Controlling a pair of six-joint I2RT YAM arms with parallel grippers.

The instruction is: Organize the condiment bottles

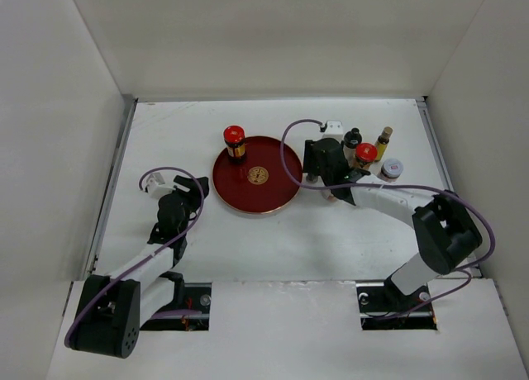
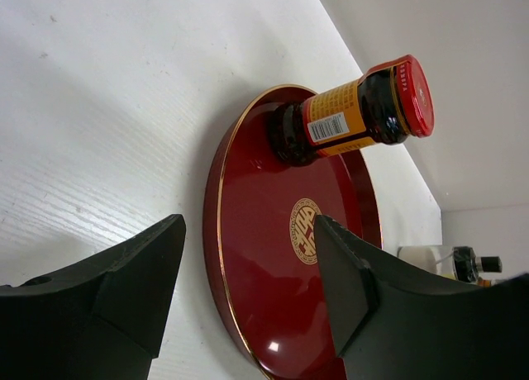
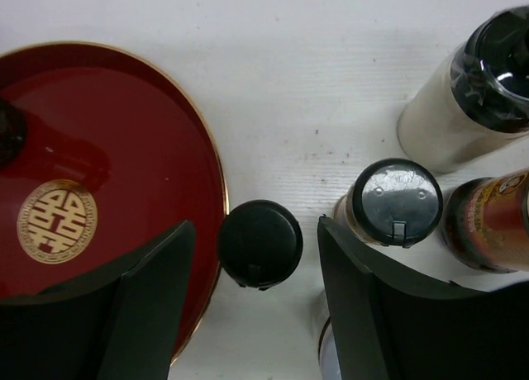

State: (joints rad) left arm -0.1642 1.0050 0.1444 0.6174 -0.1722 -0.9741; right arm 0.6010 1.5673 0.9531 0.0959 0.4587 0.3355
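1. The right gripper (image 3: 254,228) hangs with its jaws apart around a black-capped bottle (image 3: 260,244). The bottle stands on the table just outside the red tray (image 3: 124,140), at the tray's 3 o'clock. Its cap sits between the 2 fingers, and no contact shows.
2. The bottle's long axis is vertical, pointing straight at the wrist camera. The next move is judged to be a plain descent and squeeze.
3. The right arm is much nearer. The left gripper (image 2: 248,227), jaws apart and empty, waits at the tray's 8 o'clock, well apart from the cluster.
4. Count on the tray: 1 red-lidded jar (image 1: 235,140), upright at 11 o'clock.
5. Count off the tray, at its 3 o'clock:
   - 1 second red-lidded jar (image 1: 366,154)
   - 3 dark-topped bottles, including the straddled one, a flip-cap bottle (image 3: 397,202) and a white-bodied bottle (image 3: 463,99)
   - 1 slim yellowish bottle (image 1: 383,138)
   - 2 pale-topped containers (image 1: 391,167)
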